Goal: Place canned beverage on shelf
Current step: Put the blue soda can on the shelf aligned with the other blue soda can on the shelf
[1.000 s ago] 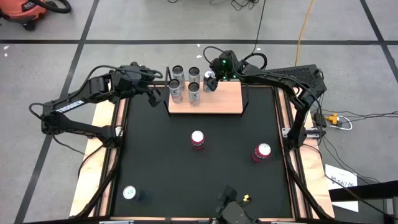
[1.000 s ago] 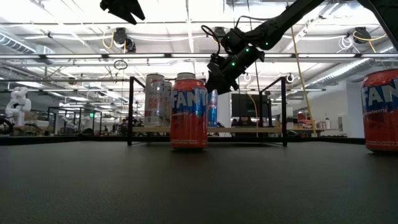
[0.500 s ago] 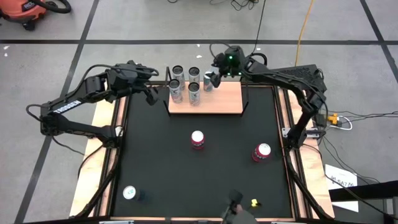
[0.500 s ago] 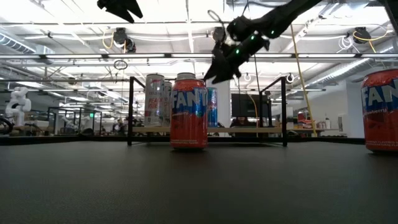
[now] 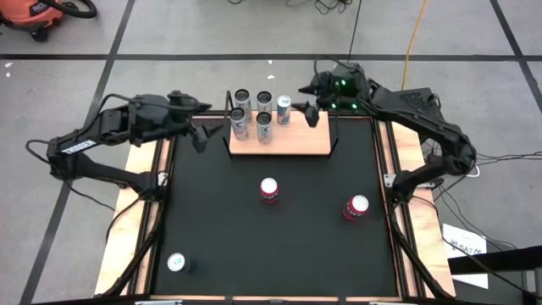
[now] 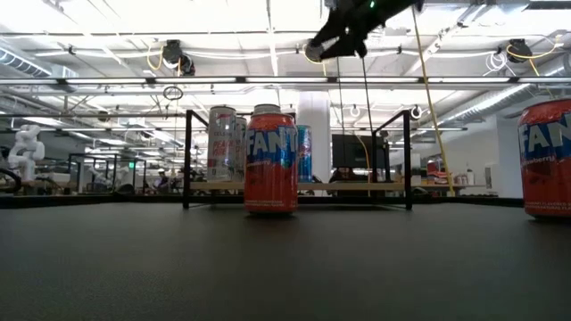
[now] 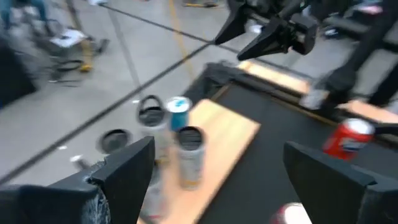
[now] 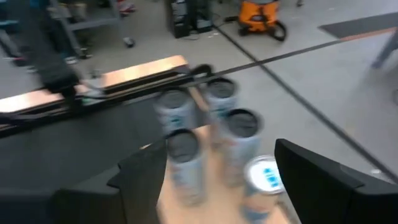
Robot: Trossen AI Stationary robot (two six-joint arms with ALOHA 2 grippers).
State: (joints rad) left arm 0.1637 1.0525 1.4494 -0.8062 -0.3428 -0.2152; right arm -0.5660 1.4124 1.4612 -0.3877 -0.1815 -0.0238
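Note:
The shelf [image 5: 292, 137], a light-wood board with black uprights, stands at the table's far edge and also shows in the low view [image 6: 357, 186]. Several cans stand on it: tall silver ones [image 5: 240, 123] and a blue-topped can [image 5: 284, 107] [image 8: 264, 180]. My right gripper [image 5: 312, 100] [image 6: 335, 37] is open and empty, high up, just right of the blue-topped can. My left gripper [image 5: 201, 125] is open and empty, left of the shelf's left upright. Its wrist view shows the cans [image 7: 189, 155] and my right gripper [image 7: 267, 34] farther off.
Two red Fanta cans stand on the black tabletop, one at the middle [image 5: 269, 190] [image 6: 270, 160] and one toward the right [image 5: 356, 207] [image 6: 546, 159]. A dark blue can [image 5: 177, 263] stands near the front left corner. The right half of the shelf board is bare.
My right gripper, which stood at the blue-topped can on the shelf, has risen and drawn back toward the table's right edge; the can stays upright on the board. My left gripper has drawn back a little toward the table's left edge.

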